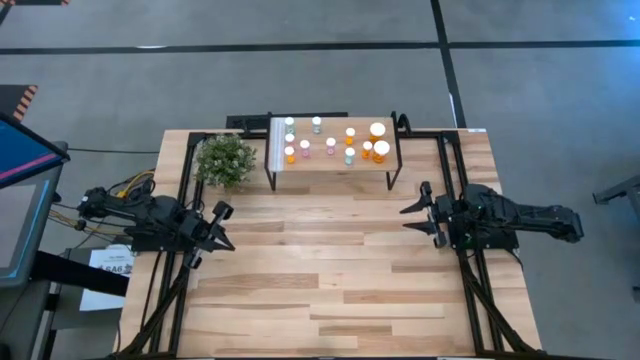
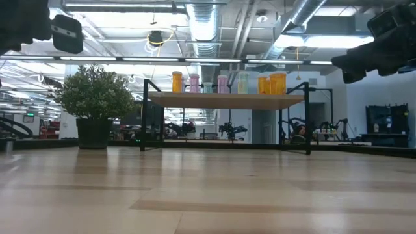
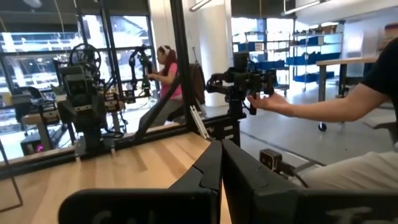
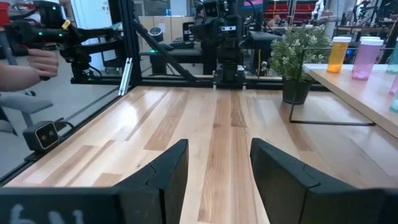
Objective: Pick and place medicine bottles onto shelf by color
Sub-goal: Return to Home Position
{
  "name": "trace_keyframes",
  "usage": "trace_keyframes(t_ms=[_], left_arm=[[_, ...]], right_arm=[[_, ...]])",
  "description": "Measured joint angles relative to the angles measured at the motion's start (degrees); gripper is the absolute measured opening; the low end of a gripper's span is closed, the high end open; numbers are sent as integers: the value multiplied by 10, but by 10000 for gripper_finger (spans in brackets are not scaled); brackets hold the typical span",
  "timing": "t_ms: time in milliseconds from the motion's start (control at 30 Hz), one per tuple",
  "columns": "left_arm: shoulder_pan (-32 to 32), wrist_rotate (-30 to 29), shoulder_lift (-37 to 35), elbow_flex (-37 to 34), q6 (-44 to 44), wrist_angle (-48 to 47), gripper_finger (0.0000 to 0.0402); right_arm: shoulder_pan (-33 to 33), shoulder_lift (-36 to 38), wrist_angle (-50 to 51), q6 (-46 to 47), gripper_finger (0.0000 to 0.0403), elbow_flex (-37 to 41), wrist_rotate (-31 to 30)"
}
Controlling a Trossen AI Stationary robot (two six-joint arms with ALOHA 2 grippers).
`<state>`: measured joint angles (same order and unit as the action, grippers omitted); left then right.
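Note:
The medicine bottles (image 1: 330,140), all white-capped, stand upright on the shelf (image 1: 335,165) at the table's far middle. The low view shows orange (image 2: 177,81), pink (image 2: 194,82), green (image 2: 242,82) and larger orange (image 2: 277,82) bodies. My left gripper (image 1: 226,238) waits shut above the table's left side, its two fingers together (image 3: 221,165). My right gripper (image 1: 408,218) hovers above the right side, open, with only bare tabletop between its fingers (image 4: 217,165). Both are well short of the shelf and hold nothing.
A green potted plant (image 1: 225,158) stands just left of the shelf. Black frame rails (image 1: 180,200) run along the table's left and right sides. Beyond the table, a person's arm (image 3: 311,109) and a hand (image 4: 31,65) hold control devices.

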<state>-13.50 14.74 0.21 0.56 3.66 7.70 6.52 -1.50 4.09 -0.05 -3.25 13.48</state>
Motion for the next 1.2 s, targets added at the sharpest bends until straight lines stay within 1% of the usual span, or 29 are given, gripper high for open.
trace_keyframes(t_ms=[167,267,367,467,500,533,700,767,967,1200], left_arm=[[0,0,0,0,-6,-1,0],[0,0,0,-1,-7,-1,0],[0,0,0,-1,-7,-1,0],[0,-4,0,-1,-10,-1,0],[0,-4,0,-1,-13,-1,0],[0,-4,0,-1,-15,-1,0],[0,-4,0,-1,-34,-5,0],[0,-4,0,-1,-43,-7,0],[0,-5,0,-2,-74,-36,0],[0,-38,1,-2,-76,-38,0]], right_arm=[[0,0,-3,6,187,0,0],[0,0,-4,26,162,0,0],[0,0,-4,47,110,0,0],[-1,0,-3,51,34,0,1],[-2,0,-2,49,18,0,3],[-2,0,-2,45,12,0,9],[-1,0,-3,43,5,0,12],[-1,0,-2,43,13,0,13],[-1,0,0,42,53,0,13],[-1,0,1,41,60,-1,14]])
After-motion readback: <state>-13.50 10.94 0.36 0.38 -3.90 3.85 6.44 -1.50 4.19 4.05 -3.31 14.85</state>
